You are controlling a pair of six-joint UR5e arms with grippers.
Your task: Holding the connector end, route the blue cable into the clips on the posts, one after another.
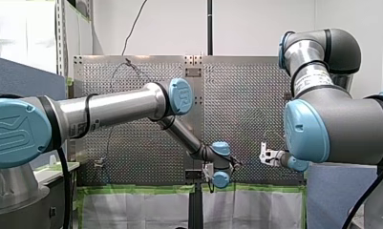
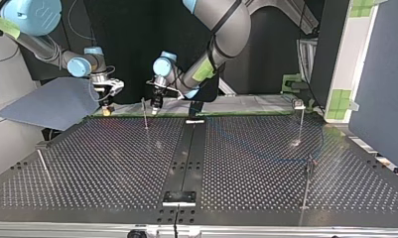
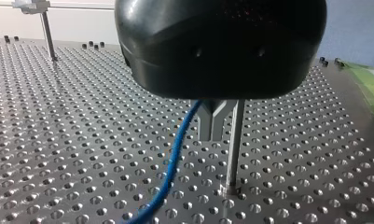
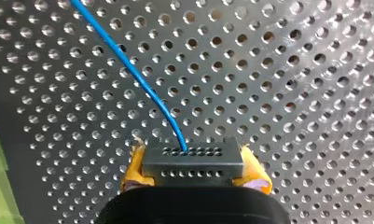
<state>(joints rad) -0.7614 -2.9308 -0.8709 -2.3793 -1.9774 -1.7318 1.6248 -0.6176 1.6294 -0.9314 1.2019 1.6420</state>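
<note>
My right gripper [image 4: 193,170] is shut with its yellow pads [image 4: 134,168] on a grey connector block [image 4: 193,161]. The blue cable [image 4: 128,70] leaves the block and runs away over the perforated plate. In the left wrist view my left gripper [image 3: 212,135] has its metal fingers together on the blue cable [image 3: 175,158], which drops from them to the plate. A thin post [image 3: 233,144] stands right beside those fingers. In the top view my left gripper [image 2: 157,103] hangs by the post [image 2: 145,113], and my right gripper [image 2: 107,96] is further to the view's left.
Other posts stand on the table [image 2: 137,163]: one near the top view's left edge [image 2: 42,163], two on its right [image 2: 300,121] [image 2: 308,183]. A small black block [image 2: 179,197] lies on the centre strip. A blue-grey panel [image 2: 52,104] leans at the back left.
</note>
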